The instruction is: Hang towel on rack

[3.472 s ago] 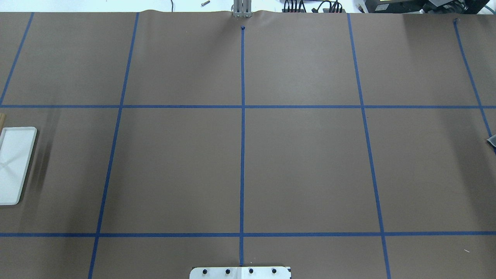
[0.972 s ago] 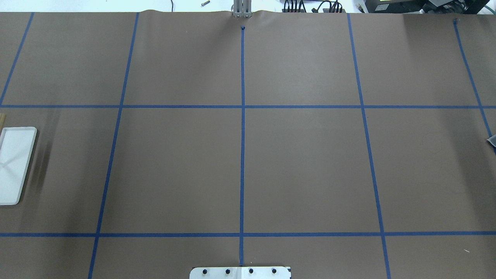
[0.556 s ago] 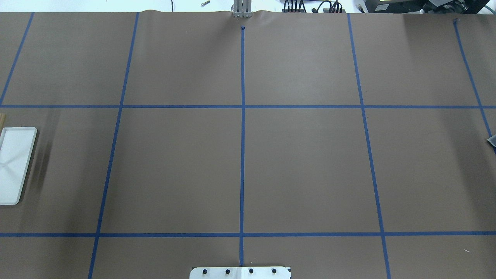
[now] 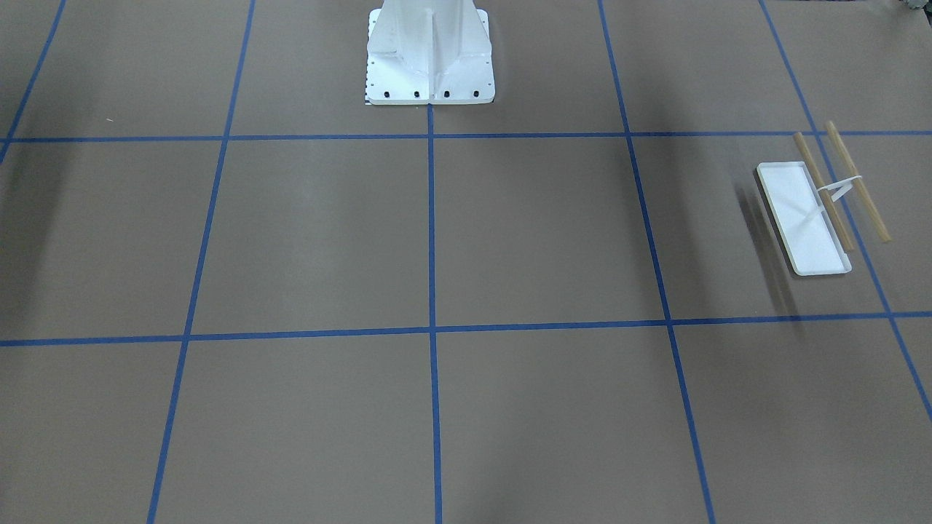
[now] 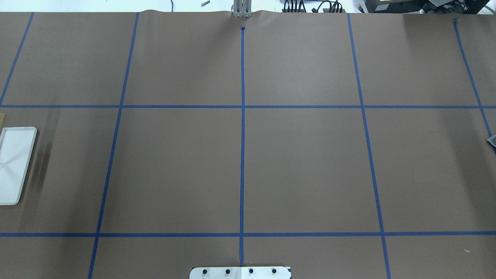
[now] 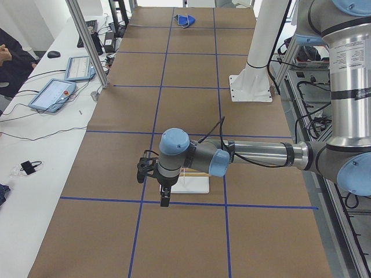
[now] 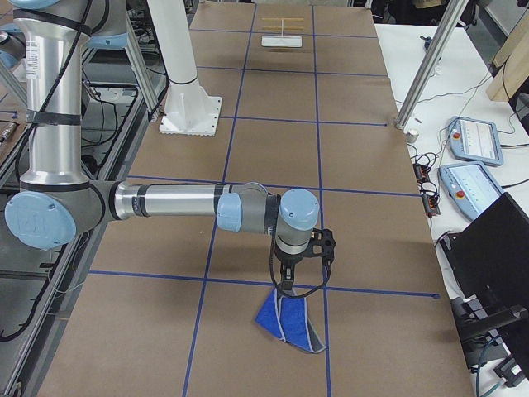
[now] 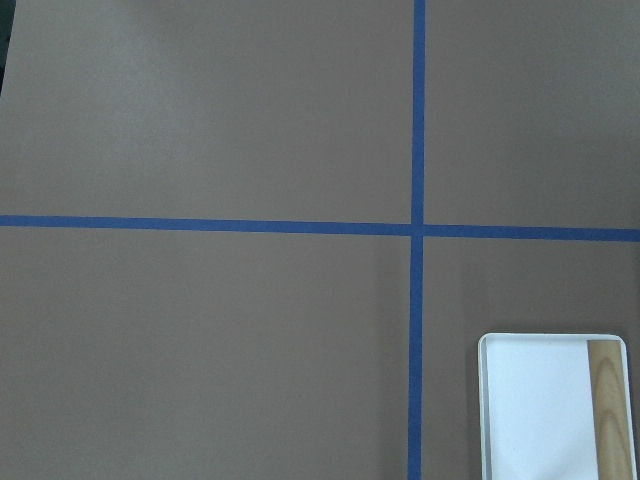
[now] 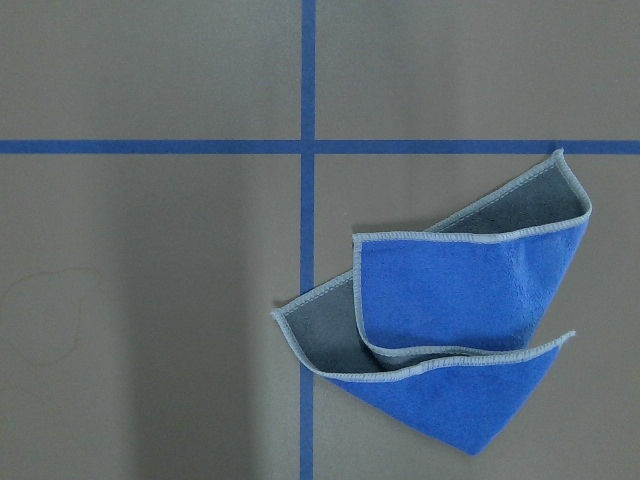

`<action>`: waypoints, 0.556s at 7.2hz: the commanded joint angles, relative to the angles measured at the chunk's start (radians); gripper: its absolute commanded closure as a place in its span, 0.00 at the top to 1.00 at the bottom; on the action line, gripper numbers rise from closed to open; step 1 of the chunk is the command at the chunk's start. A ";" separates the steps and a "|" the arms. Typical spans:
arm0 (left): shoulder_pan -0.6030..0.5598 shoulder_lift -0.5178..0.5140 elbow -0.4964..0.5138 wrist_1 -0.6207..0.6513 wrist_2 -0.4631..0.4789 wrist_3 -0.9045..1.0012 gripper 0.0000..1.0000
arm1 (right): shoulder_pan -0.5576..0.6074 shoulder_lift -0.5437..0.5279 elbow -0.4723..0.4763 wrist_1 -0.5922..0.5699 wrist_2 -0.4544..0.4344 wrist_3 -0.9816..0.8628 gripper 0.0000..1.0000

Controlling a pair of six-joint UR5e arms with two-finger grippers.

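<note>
Towel (image 9: 455,290) lies folded, long axis 8 to 2 o'clock in the right wrist view; right gripper (image 7: 285,286) above it — spread open.

Small bright-blue cloth towel (image 9: 465,290) w/ light grey stitched border lies flat on the brown paper-covered table (image 9: 140,260), folded over itself so the darker grey underside shows in two spots. It sits below the horizontal blue tape line (image 9: 150,146) & mostly right of the vertical one; its left corner overlaps the vertical.

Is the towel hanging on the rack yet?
No, the towel lies folded on the table, and the rack has bare rods.
</note>
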 commanded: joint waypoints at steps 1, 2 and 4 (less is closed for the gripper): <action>0.000 -0.001 0.000 0.001 -0.037 -0.008 0.99 | -0.011 -0.001 -0.005 0.005 -0.029 0.000 1.00; 0.000 -0.001 0.000 0.003 -0.043 -0.008 0.99 | -0.014 -0.010 -0.008 0.042 -0.070 0.000 1.00; 0.000 -0.001 0.000 0.004 -0.041 -0.006 0.99 | -0.014 -0.017 -0.057 0.085 -0.074 -0.044 1.00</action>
